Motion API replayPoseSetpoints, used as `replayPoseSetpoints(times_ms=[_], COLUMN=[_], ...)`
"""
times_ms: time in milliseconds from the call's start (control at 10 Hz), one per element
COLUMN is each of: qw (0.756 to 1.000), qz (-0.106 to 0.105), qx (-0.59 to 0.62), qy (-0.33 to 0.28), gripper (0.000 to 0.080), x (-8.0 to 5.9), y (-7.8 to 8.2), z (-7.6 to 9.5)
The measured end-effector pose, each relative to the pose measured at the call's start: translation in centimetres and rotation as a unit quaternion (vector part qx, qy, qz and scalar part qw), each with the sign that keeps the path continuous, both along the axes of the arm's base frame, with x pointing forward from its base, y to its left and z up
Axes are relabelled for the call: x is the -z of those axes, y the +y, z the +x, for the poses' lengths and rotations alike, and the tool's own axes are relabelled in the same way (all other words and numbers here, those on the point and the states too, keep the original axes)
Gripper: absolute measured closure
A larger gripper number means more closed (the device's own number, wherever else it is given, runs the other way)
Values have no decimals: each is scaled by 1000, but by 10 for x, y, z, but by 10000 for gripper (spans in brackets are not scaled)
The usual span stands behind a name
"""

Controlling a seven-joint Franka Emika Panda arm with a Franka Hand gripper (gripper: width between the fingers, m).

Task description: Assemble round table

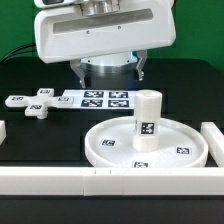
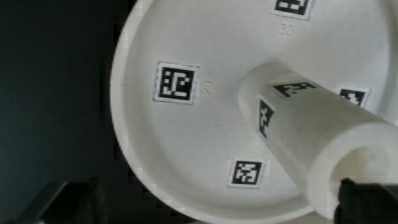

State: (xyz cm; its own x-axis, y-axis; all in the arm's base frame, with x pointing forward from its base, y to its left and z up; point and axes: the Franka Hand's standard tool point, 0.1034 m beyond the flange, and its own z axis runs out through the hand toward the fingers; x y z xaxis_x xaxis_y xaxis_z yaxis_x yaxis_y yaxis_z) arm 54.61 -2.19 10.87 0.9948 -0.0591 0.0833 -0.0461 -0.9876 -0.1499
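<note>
- White plastic makes up the round disc (image 1: 150,163), which is laid flat on the black bench (image 1: 40,140), close to the bench edge nearest in the exterior view and toward that view's right corner.
- The short thick leg (image 1: 147,120) is stood upright at the disc's middle, touching it; black-white square tags are carried by both.
- The cross-shaped foot (image 1: 35,104) is laid well apart from the disc, toward the bench edge at the exterior view's left.
- The marker board (image 1: 103,98) is laid just beside the foot.
- The tool (image 1: 108,68) is hung above the near part of the bench, its jaws spread wide and nothing gripped.
- White bars (image 1: 50,182) are set along the bench edges.
</note>
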Motion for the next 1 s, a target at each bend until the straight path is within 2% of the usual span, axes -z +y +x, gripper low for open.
replayPoseSetpoints(times_ms=[200,300,500,600,1000], qw=[999,992,975,972,972], qz=[-5,-22,-47,-49,-50], qx=[-31,-124,-217,-229,-231], qy=[-4,-15,-22,-21,-21], gripper=[150,150,150,150,150], x=[1,4,3,6,6], y=[-4,-20,-37,-42,-42], z=[0,-1,-3,-6,-6])
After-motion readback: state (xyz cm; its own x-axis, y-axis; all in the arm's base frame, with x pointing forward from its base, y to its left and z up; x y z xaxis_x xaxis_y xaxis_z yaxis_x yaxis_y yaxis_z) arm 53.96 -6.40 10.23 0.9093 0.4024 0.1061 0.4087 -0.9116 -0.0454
